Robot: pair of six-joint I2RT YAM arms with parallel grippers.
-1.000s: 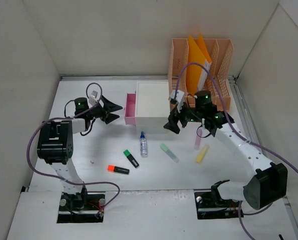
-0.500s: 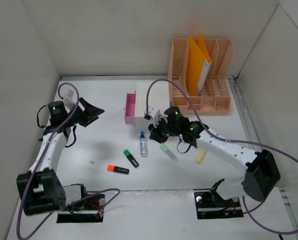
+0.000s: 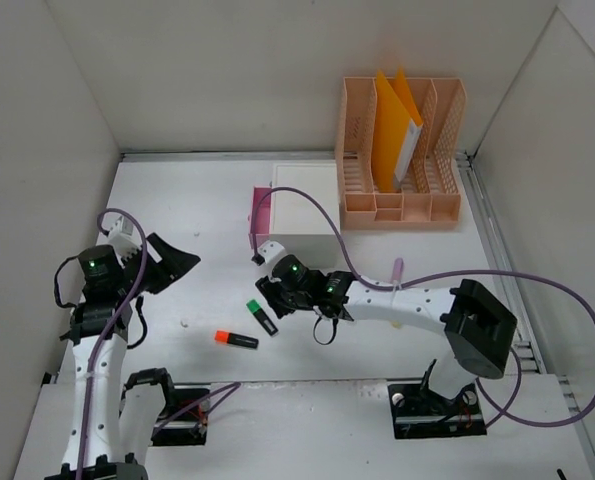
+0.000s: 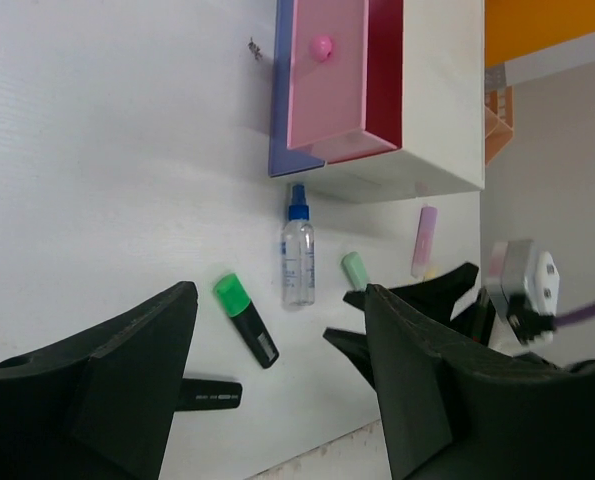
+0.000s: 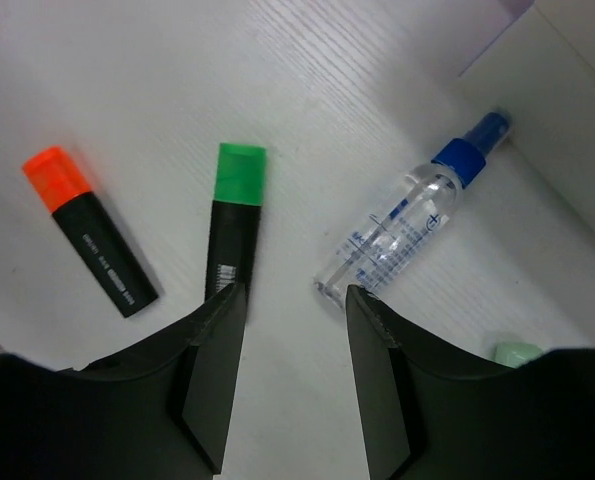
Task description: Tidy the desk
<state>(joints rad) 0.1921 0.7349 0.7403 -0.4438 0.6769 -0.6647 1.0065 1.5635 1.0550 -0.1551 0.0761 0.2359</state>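
Observation:
The desk [image 3: 207, 200] carries loose items in front of a white box [image 3: 302, 205] whose pink drawer [image 4: 327, 75] stands partly out. My right gripper [image 3: 274, 297] hovers low over the desk, open and holding nothing. In the right wrist view the right gripper [image 5: 295, 300] has the green highlighter [image 5: 235, 225] by its left fingertip and the spray bottle [image 5: 412, 225] by its right one. The orange highlighter [image 5: 87, 245] lies further left. My left gripper [image 3: 172, 262] is open and empty at the left, apart from everything. From above, the right arm hides the spray bottle.
A peach file organizer [image 3: 402, 160] with an orange folder stands at the back right. A mint highlighter [image 4: 355, 270] and a pink highlighter [image 4: 425, 240] lie right of the bottle. White walls enclose the desk on three sides.
The right arm has swung from the front of the box leftward and nearer, down over the highlighters. The left arm has pulled back from the drawer toward the left near side.

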